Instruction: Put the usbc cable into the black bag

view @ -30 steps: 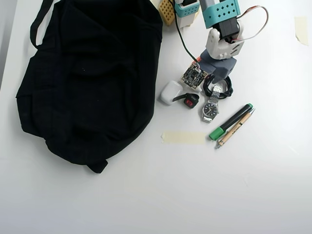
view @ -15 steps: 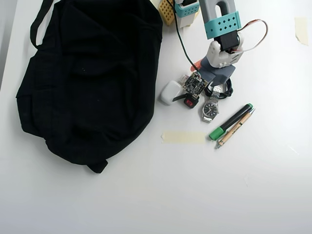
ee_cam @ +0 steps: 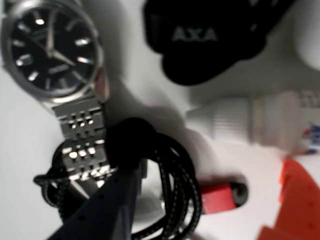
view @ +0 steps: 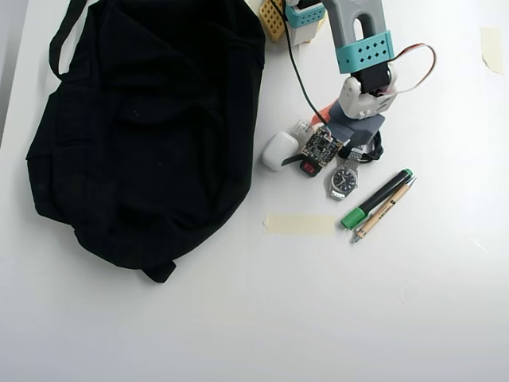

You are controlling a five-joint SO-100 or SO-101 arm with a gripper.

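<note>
Closest to the wrist camera, a dark finger (ee_cam: pixel 107 205) of the hand (view: pixel 356 148) is reaching down into the middle of the usbc cable (ee_cam: pixel 172 185), which is lying as a round coil flat on the white desk (view: pixel 318 302) in the lower centre of the wrist view. An orange finger is showing too, at the lower right, so the hand is open. The plug end is not showing clearly, so which way it is pointing is unclear. The metal band of the silver watch (ee_cam: pixel 52 50) is overlapping the coil's upper left edge, its dial sitting toward the upper left of that frame.

From overhead, the coil is peeking out just right of the hand, above the watch (view: pixel 343 181). A green marker (view: pixel 375 199) and a pen (view: pixel 383 209) are lying slanted to the lower right.

Farther off, the black bag (view: pixel 147 127) is filling the upper left of the overhead frame, slumped flat; the cable is sitting outside it, well apart.
</note>
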